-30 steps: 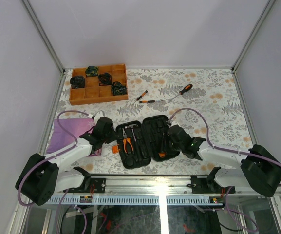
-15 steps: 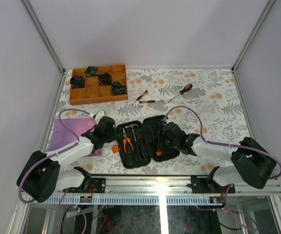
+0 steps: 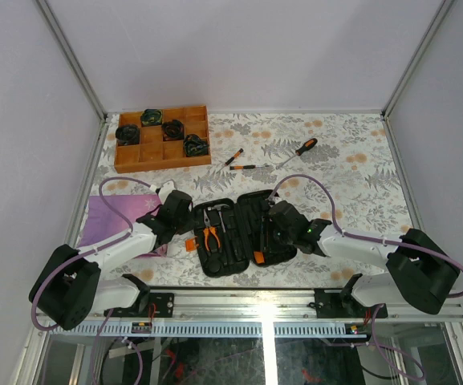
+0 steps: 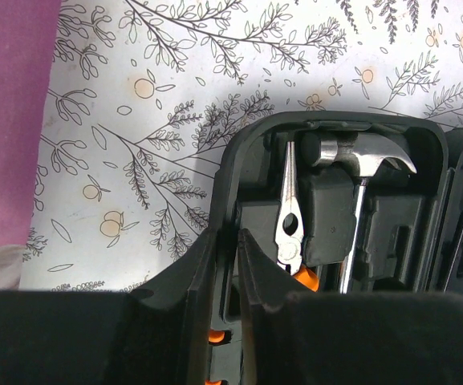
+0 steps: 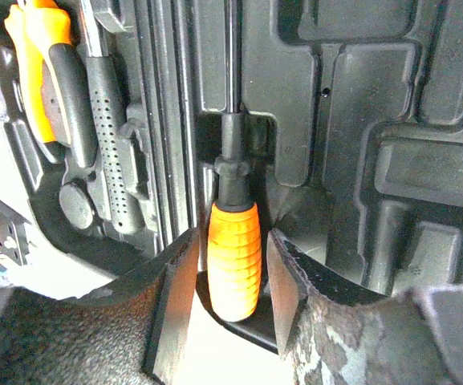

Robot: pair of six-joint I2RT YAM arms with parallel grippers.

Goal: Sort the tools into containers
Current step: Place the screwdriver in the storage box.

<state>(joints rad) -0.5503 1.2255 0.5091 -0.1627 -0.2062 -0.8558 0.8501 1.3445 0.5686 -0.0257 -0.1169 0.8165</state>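
Where the floral table [image 3: 359, 176] meets its left edge, a purple cloth [image 3: 111, 218] lies flat. A brown wooden tray [image 3: 135, 156] sits at the back-left with a few dark round items in it, too small to identify. Left gripper [image 4: 228, 237] is at the left edge of the open black tool case [image 3: 251, 204], fingers [image 4: 203, 273] pressed nearly together and pinching the case's left wall. The case lies flat near the arm bases, between both grippers. Its left half holds orange-handled pliers [image 4: 287, 228], with the hammer [image 4: 358, 154] just beside them, head toward the far end. In the right half, close to the hinge, an orange-handled screwdriver [image 5: 233, 257] sits in a moulded slot, handle at the near end. Right gripper [image 5: 233, 249] straddles that handle, fingers [image 5: 175, 305] spread with a thin gap on each side, not clamping. Three loose screwdrivers [image 3: 303, 148] lie on the table beyond the case, well apart from it.
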